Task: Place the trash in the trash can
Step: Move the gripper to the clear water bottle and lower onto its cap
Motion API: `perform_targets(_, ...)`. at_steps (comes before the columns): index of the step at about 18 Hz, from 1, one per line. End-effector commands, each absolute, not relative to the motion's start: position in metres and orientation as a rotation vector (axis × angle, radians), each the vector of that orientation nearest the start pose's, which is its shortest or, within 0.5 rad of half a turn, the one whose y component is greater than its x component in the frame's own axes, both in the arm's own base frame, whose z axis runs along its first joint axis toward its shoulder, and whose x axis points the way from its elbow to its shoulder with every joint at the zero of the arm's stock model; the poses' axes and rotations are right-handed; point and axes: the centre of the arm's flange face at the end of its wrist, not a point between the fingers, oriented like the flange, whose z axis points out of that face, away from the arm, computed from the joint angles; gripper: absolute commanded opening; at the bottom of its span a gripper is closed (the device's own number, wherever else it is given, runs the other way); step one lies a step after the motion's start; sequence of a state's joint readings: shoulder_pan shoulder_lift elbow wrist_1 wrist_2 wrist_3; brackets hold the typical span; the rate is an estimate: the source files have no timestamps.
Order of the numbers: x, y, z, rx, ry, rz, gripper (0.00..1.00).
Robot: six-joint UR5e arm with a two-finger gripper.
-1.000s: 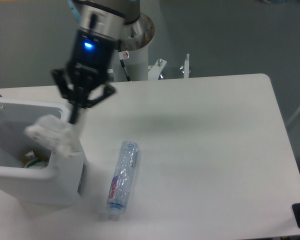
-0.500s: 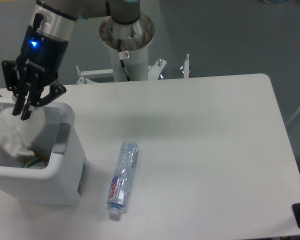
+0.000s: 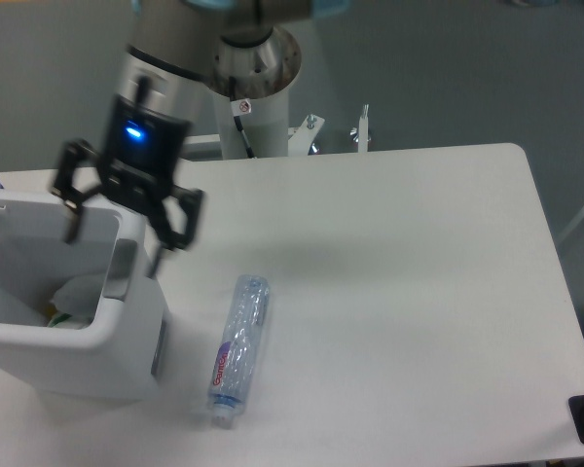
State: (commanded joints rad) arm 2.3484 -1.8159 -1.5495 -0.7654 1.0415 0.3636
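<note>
My gripper [image 3: 117, 232] is spread wide apart and holds nothing; its two dark fingers [image 3: 171, 226] point downward, one on the left above the inside of the trash can [image 3: 127, 331] and the other on the right, near the right wall of the can. A blue light glows on the body of my wrist just above the fingers. The trash can is a white rectangular bin that stands at the left edge of the worktop [image 3: 399, 292], partly cut by the border of the view, with a grey tab on its right rim and a dark patch on its right outer wall. Inside the can, low at the bottom, lies the crumpled white wrapper [image 3: 78, 292], and beside it I can see some small yellow and green things which I cannot identify. The wrapper is apart from my fingers and well below them. The crushed clear bottle [image 3: 238, 348] lies flat on the worktop, just to the right of the trash can but not touching it. Its white cap points toward the front edge of the worktop and its other end points away, a little to the right, and the pink-purple label is on the lower half near the cap. The bottle is below and to the right of my gripper, clearly apart from it. Behind the worktop stands my white base column [image 3: 255, 92], and a small metal bracket [image 3: 362, 131] rises at the far edge.
</note>
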Motion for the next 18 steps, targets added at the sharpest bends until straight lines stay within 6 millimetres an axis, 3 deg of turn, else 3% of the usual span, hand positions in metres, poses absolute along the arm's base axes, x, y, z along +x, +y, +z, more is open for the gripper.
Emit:
perform_targets(3,-0.327,0.579,0.430,-2.435,-0.361,-0.130,1.00)
perform_targets(8,-0.347,0.592,0.378,-2.528,-0.419,-0.104,1.00)
perform_targets(13,-0.354,0.601,0.333,-2.627,-0.443,-0.102,1.00)
perform_targets(18,-0.337,0.636,0.293,-2.748,-0.407,-0.045,1.00)
